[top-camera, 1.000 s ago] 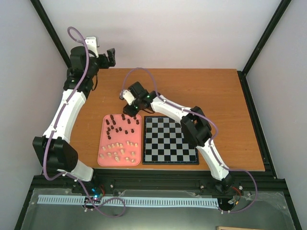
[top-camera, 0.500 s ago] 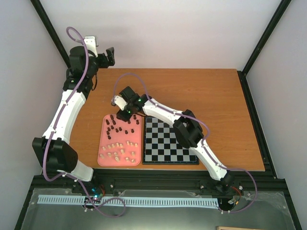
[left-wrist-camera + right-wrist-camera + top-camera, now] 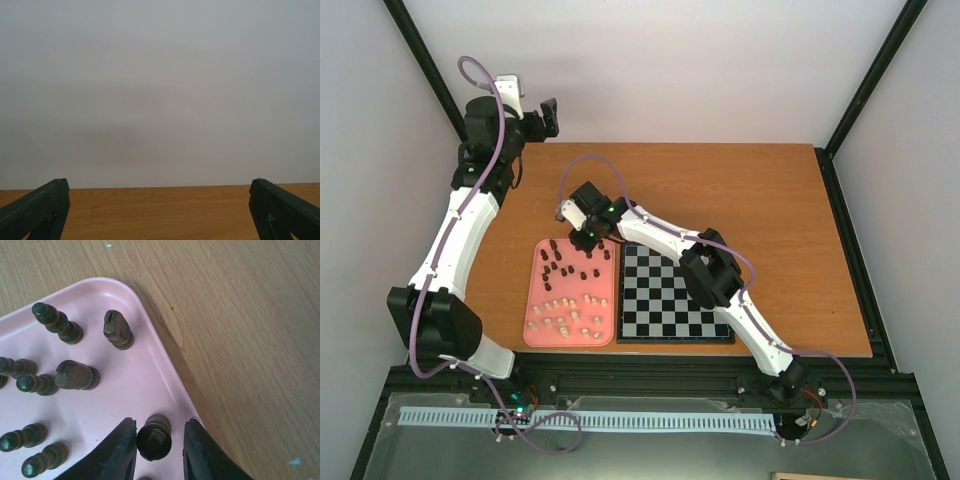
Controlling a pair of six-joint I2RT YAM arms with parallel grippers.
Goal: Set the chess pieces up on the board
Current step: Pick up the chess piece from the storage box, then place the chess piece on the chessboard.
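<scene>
Chess pieces, dark (image 3: pixel 565 262): a loose cluster standing in the upper half of the pink tray (image 3: pixel 532 300), left of centre in the top view. The right wrist view shows about nine of them on the tray's pink floor. They are turned brown chessmen, some with round heads, two with notched tops.

Dark piece at the jaws (image 3: pixel 153 437): at the bottom centre of the right wrist view, close to the tray's right rim and well below its rounded upper corner.

Chess pieces, pale cream (image 3: pixel 570 312): scattered over the lower half of the same tray, below the dark cluster.

Board (image 3: pixel 675 293): black and pale grey checks with a thin black border. It lies flat just right of the tray, edge beside edge, and the right arm's forearm crosses over its upper part.

Right gripper (image 3: pixel 156 440): it hangs over the tray's upper edge with its jaws narrow and one finger on each side of the dark piece. A strip of pink shows between the piece and the right-hand finger, so it is not clamped.

Left gripper (image 3: pixel 160 210): raised in the upper left of the top view, off the back edge of the table (image 3: pixel 750 200). Its jaws are wide with nothing between them, and it faces a plain grey wall (image 3: pixel 160 90)
</scene>
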